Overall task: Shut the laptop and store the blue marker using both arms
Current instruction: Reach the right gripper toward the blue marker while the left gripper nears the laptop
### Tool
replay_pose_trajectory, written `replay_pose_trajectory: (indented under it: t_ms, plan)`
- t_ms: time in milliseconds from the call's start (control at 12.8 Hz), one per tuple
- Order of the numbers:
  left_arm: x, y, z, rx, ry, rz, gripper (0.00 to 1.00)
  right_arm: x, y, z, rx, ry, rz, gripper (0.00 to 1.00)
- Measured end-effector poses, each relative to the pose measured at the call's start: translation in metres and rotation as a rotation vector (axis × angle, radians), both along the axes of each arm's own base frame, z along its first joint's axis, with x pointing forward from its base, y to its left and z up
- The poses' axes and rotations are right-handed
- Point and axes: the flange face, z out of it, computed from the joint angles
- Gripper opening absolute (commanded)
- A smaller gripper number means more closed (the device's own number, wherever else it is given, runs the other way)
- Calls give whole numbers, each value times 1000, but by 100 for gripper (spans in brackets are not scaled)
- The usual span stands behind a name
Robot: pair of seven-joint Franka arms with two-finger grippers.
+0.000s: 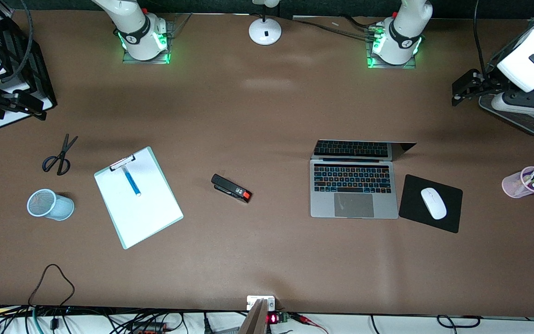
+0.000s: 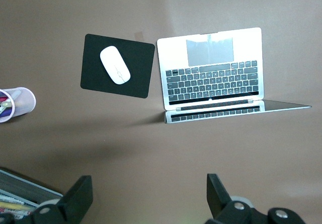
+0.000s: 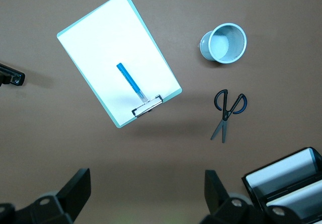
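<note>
Desk (image 1: 267,116) first: broad and brown, with nothing yet handled. Both arms are raised at its two ends, each waiting above its own job. Below the left gripper (image 2: 146,196), whose fingers are spread with nothing between them, the laptop (image 2: 211,70) sits with its lid standing up, beside a mouse (image 2: 114,65) on a black pad (image 2: 138,70). Under the right gripper (image 3: 146,194), jaws likewise wide and unloaded, the clipboard (image 3: 100,38) lies flat with the blue marker (image 3: 128,79) resting on it, its tip near the clip. Close to that gripper's reach is a mesh cup (image 3: 225,43) standing upright, and scissors (image 3: 227,112) just by it. I'd say this is the very start: neither step begun. Next, the left arm has to come down onto the lid's top edge and push it shut, while the right descends square over the marker to pinch it.
</note>
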Motion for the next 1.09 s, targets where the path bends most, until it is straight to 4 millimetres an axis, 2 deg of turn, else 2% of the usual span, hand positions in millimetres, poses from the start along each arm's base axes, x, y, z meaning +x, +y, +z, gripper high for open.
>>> replay_pose_trajectory:
  t_ms: [547, 859, 1094]
  plan:
    - [3, 11, -2, -1, -22, 21, 100, -3, 0, -7, 0, 50, -3, 100]
    - [3, 12, -3, -1, -22, 29, 100, 14, 4, -44, -6, 103, 3, 100]
    - [4, 13, -4, -1, -18, 32, 100, 37, 12, -89, 11, 130, 21, 100]
